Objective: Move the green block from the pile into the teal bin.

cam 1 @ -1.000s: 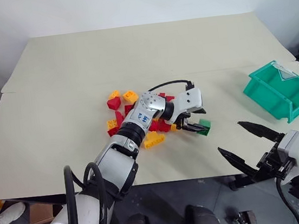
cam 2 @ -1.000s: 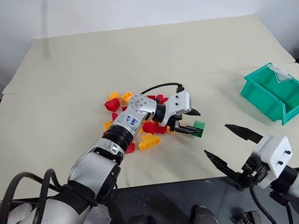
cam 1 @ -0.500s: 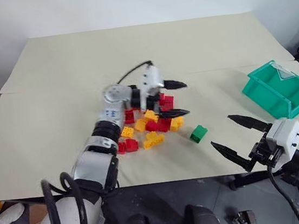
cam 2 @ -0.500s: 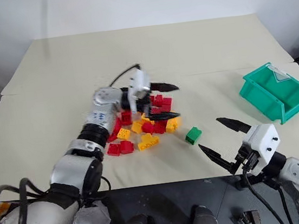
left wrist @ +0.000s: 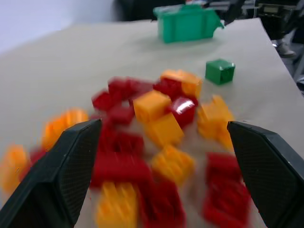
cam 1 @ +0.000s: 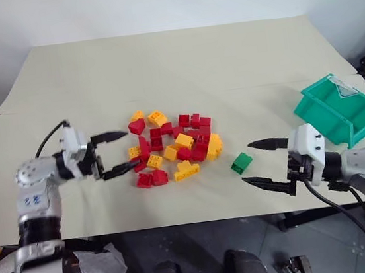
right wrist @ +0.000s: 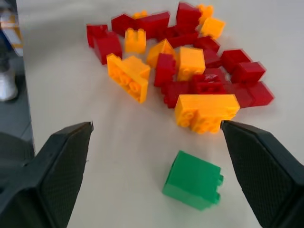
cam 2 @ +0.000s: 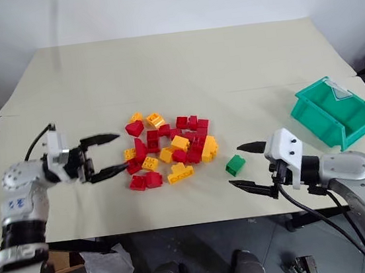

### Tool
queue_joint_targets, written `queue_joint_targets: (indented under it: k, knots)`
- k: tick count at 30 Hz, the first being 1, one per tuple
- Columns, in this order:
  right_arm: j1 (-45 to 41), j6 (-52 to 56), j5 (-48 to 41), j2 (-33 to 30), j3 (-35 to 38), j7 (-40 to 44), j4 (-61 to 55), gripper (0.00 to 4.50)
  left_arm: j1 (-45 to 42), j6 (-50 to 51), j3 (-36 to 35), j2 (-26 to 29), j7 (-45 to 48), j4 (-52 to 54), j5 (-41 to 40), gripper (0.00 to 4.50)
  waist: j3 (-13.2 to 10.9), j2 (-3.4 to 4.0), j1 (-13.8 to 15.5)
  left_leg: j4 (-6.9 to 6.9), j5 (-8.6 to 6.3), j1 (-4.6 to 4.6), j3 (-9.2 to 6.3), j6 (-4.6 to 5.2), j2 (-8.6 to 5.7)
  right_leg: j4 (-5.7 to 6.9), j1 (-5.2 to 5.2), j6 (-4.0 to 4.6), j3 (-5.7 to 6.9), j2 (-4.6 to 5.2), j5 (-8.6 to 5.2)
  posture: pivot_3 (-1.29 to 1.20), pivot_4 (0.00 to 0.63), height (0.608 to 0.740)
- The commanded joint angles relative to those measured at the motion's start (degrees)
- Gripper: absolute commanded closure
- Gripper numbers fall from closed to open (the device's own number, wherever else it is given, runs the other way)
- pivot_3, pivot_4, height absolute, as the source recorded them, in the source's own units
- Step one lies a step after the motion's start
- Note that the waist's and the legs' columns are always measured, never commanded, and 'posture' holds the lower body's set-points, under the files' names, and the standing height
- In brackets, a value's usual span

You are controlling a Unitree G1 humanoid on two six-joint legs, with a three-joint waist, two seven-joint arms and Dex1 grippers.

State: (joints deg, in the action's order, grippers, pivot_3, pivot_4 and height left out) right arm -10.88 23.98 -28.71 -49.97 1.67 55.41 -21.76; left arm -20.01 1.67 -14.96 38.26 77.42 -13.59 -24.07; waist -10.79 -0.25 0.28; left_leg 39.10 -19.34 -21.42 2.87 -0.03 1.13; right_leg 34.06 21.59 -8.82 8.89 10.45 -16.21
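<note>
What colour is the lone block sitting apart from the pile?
Bright green; the green block shows best in the right wrist view.

You have a cream table (cam 1: 180, 63) in front of you, its top crossed by a seam line running side to side. Take the pile (cam 1: 173, 144) of red and yellow bricks as your landmark — it lies loose near the table's middle. The green block (cam 1: 242, 163) lies alone just right of the pile and slightly nearer you, apart from it. The teal bin (cam 1: 341, 112) rests well to the pile's right — close to the table's right edge.
</note>
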Motion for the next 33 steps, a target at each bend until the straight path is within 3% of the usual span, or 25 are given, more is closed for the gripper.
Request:
queue_joint_targets:
  k: [1,10,21,25,31,33]
  knots:
    - [-3.11,1.37,4.76,-0.09,-4.47,0.63,5.35,0.00,8.15,4.95,-2.84,1.55,-3.03,11.42,-4.17,0.01,0.00,0.00,0.29,0.00,0.00,-0.01,-0.03,-0.01,0.01,-0.02,0.00,0.00,0.02,0.00,0.00,0.00,0.150,0.740]
    - [-9.04,-1.91,11.34,5.59,-8.55,-0.89,14.11,0.00,16.26,7.59,0.58,-1.09,-6.88,21.18,-6.37,0.01,0.00,0.01,0.90,0.03,0.00,0.02,0.02,-0.02,-0.01,0.01,-0.02,0.02,-0.02,0.00,-0.01,0.00,0.150,0.740]
    - [-10.42,-4.09,14.57,8.28,-8.35,-0.16,19.16,0.00,11.92,7.69,3.63,-1.96,-7.28,19.02,-6.42,0.01,0.00,0.02,0.91,0.02,0.00,0.02,0.07,-0.02,-0.01,-0.01,-0.01,0.02,-0.03,-0.01,-0.01,0.00,0.150,0.740]
    - [-10.24,-4.57,13.89,9.58,-7.18,-0.83,19.11,0.92,10.29,7.35,4.28,-2.14,-7.16,17.65,-6.36,0.00,0.00,0.02,0.86,0.02,0.00,0.03,0.07,-0.03,-0.01,0.00,0.00,0.02,-0.02,-0.01,-0.01,0.00,0.150,0.740]
    - [-6.81,-4.82,12.86,9.62,-4.36,-1.82,15.19,2.98,7.92,6.12,6.43,-3.49,-5.40,16.43,-6.58,0.00,0.00,0.02,1.04,0.01,0.00,0.02,0.08,-0.03,-0.01,-0.01,0.00,0.02,-0.02,-0.01,-0.01,0.00,0.150,0.740]
    - [-4.71,-5.89,10.92,9.81,-1.04,-2.41,12.57,2.96,7.48,6.22,7.79,-4.25,-4.89,17.17,-6.66,0.00,0.00,0.01,1.11,0.01,0.00,0.00,0.08,-0.03,-0.02,-0.02,0.00,0.02,-0.02,0.00,-0.01,0.00,0.150,0.740]
